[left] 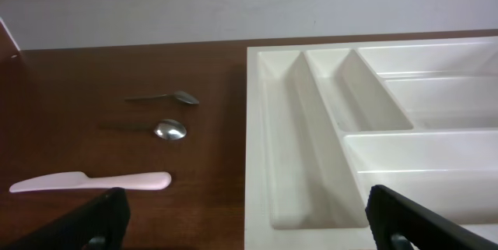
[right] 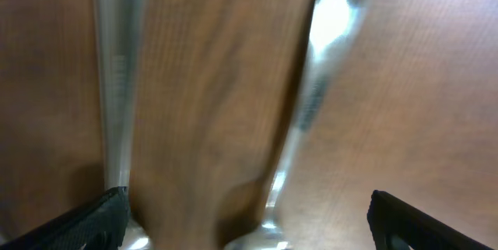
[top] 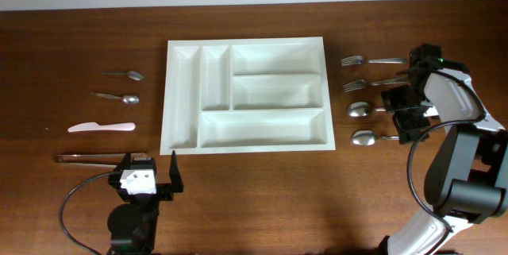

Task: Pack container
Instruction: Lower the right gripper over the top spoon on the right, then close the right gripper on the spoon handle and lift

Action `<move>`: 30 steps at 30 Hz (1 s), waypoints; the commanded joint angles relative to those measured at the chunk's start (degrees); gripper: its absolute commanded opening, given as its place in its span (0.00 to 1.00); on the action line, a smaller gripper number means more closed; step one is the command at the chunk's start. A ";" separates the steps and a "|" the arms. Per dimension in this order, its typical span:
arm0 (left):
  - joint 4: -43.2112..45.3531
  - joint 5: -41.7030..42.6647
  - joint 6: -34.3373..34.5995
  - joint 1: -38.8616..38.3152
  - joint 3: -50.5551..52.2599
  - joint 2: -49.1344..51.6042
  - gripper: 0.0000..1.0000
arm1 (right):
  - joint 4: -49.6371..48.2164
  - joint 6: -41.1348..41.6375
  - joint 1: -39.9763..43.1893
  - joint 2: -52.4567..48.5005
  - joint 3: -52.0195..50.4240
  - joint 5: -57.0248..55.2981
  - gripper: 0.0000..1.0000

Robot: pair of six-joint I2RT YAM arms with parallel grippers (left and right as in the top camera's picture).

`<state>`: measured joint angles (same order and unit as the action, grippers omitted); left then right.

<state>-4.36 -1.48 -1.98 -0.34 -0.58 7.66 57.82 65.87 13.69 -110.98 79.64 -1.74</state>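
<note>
Container (top: pixel 262 128) is sitting ahead of your left end effector (top: pixel 151 169) and left of your right end effector (top: pixel 399 110). Both are standing released, the right one hovering over spoons (top: pixel 359 110).

White container (top: pixel 244 140) (five compartments) mid-table

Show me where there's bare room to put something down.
Bare wood: the stretch in front of the container and the strip behind it. Crowded: small spoons, pink knife, tongs at its left; forks, big spoons by the right end effector.
</note>
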 commanded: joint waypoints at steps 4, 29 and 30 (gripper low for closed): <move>-0.44 0.83 -0.68 0.02 0.00 -0.44 0.99 | -2.34 1.99 0.15 -0.09 -0.35 3.19 0.99; -0.44 0.83 -0.68 0.02 0.00 -0.44 0.99 | -12.90 2.56 0.22 -0.09 -13.81 1.20 0.82; -0.44 0.83 -0.68 0.02 0.00 -0.44 0.99 | -12.90 2.56 0.22 -0.09 -13.81 1.07 0.77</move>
<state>-4.36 -1.48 -1.98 -0.34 -0.58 7.64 45.82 67.99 13.74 -109.82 67.61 0.05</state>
